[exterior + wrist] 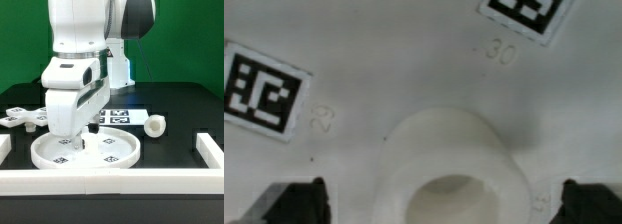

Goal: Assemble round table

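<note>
The large white rimmed round disc (85, 150) lies flat on the black table at the front, with square tags on it. My gripper (78, 138) hangs straight over the disc's middle, fingertips down at its surface. In the wrist view the disc (402, 80) fills the frame, with its raised centre hub (452, 160) between my two dark fingertips (295, 205), which stand wide apart and hold nothing. The short cylinder leg (155, 125) lies on its side to the exterior view's right. The cross-shaped base (20, 116) lies at the exterior view's left.
The marker board (122, 116) lies behind the disc. White border rails run along the front (110, 180), the exterior view's right (210, 150) and left (4, 148) of the table. The arm's white base stands at the back.
</note>
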